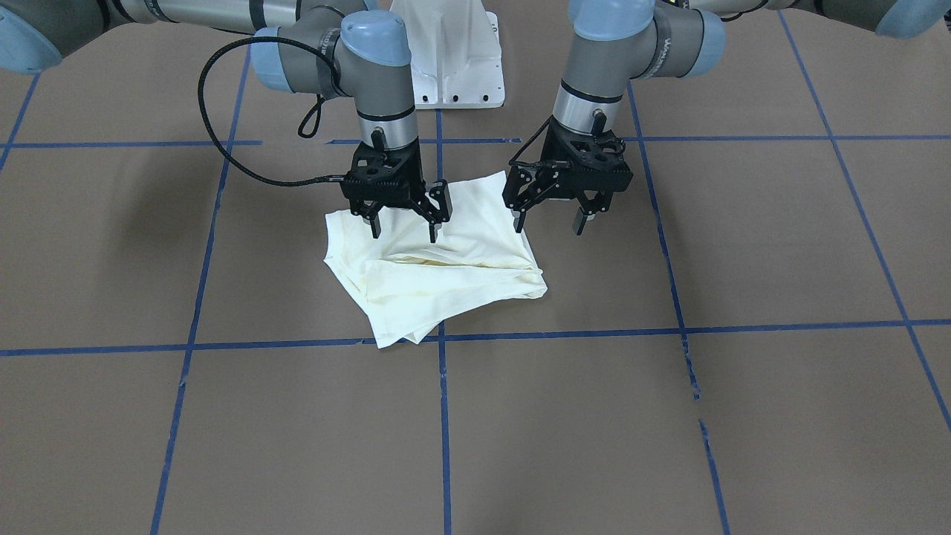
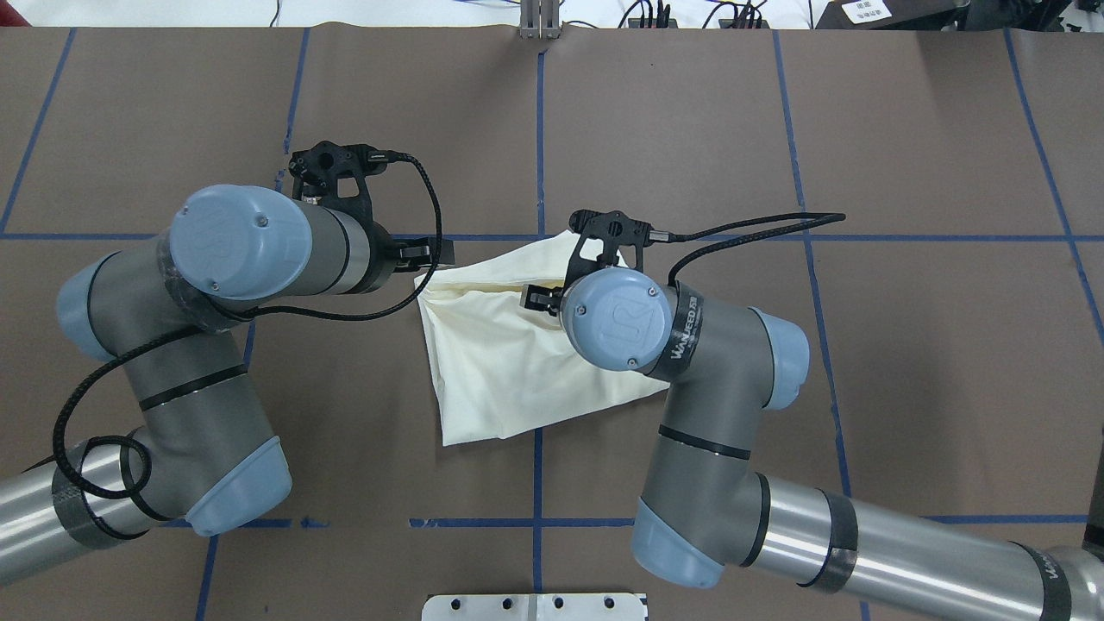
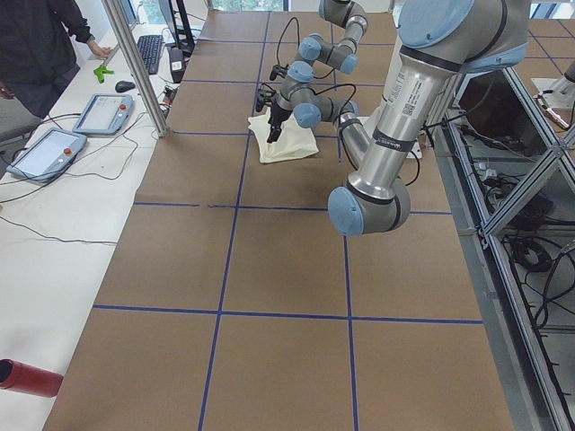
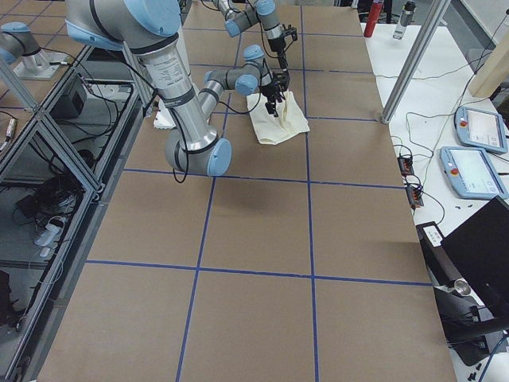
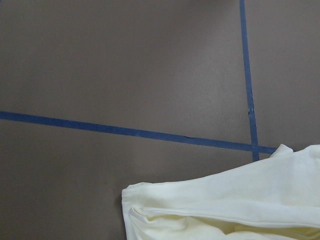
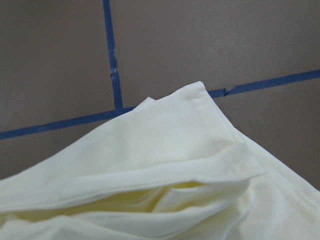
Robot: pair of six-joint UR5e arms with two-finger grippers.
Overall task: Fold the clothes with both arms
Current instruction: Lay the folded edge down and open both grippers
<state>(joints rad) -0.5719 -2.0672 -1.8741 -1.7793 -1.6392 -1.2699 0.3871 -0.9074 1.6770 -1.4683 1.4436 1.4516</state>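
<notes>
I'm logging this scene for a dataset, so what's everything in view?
shirt: one, cream, folded, mid-table
table: one, brown with a blue tape grid
base plate: one, white, at the robot's side of the table
touch panels: two, grey, on the side bench
person: one, dark top, by the bench
left pincer: one, black, open, at the shirt's edge
right pincer: one, black, open, over the shirt

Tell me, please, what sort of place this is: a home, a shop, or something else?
Most likely a robotics lab. A left arm and a right arm reach toward a cream shirt on a table gridded with blue tape, and teach pendants lie on the side bench.
</notes>
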